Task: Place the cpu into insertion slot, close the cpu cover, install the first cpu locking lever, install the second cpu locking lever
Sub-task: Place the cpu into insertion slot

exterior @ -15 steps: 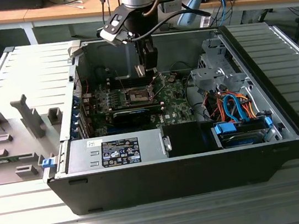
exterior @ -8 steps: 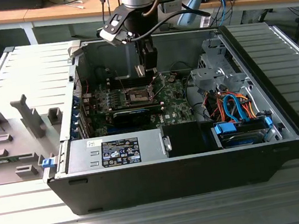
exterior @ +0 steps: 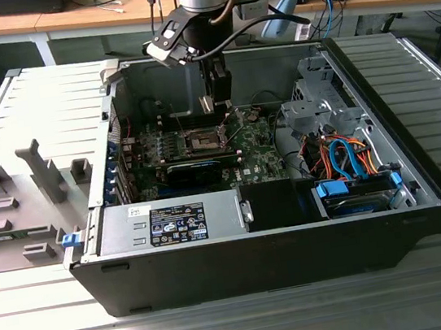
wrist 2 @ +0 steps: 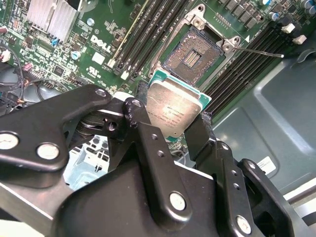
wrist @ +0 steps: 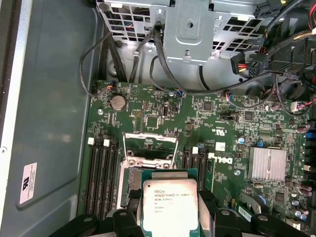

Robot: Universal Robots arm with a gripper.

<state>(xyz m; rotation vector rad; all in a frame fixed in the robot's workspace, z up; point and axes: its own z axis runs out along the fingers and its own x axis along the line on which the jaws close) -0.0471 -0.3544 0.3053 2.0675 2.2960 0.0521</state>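
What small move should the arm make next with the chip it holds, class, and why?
Probably ease the cpu across until it sits squarely over the insertion slot. The hand grips the chip, which hangs raised and apparently short of the open, empty socket.

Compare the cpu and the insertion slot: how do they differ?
The cpu has a dull silver top with a green edge; the insertion slot has a dark centre and a silvery rim. The cpu is held in the hand, off the board; the insertion slot sits on it, empty. Both are square.
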